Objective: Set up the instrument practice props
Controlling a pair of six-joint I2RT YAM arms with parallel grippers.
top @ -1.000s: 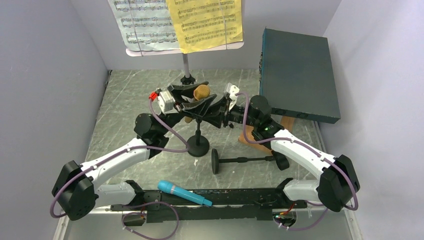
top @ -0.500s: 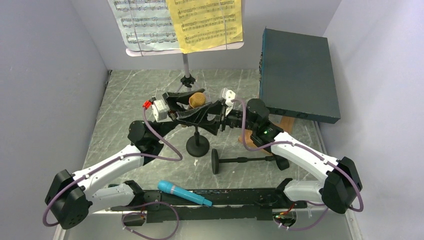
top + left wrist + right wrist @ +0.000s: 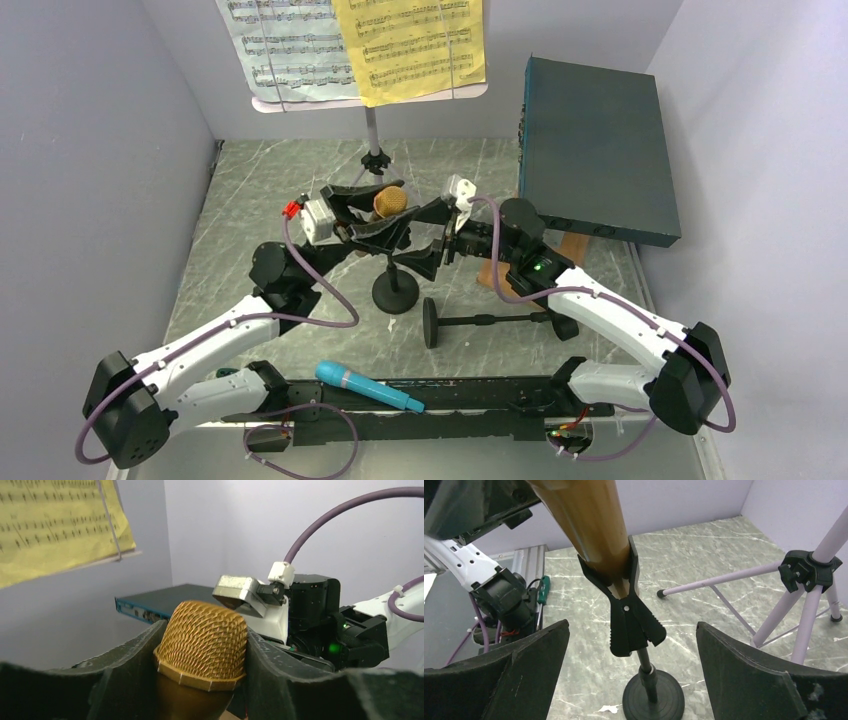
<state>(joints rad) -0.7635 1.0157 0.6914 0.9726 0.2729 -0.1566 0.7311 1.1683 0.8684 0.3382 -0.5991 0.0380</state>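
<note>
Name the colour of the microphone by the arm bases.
The microphone is blue; top external view shows it best.

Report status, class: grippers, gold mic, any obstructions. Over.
Left gripper opening around gold mic. Right gripper open, straddling holder clip. Mic body sits in clip. Blue mic, second holder lie nearer, clear of both.

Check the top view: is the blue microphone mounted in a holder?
No, the blue microphone lies flat on its side, apart from the fallen holder.
</note>
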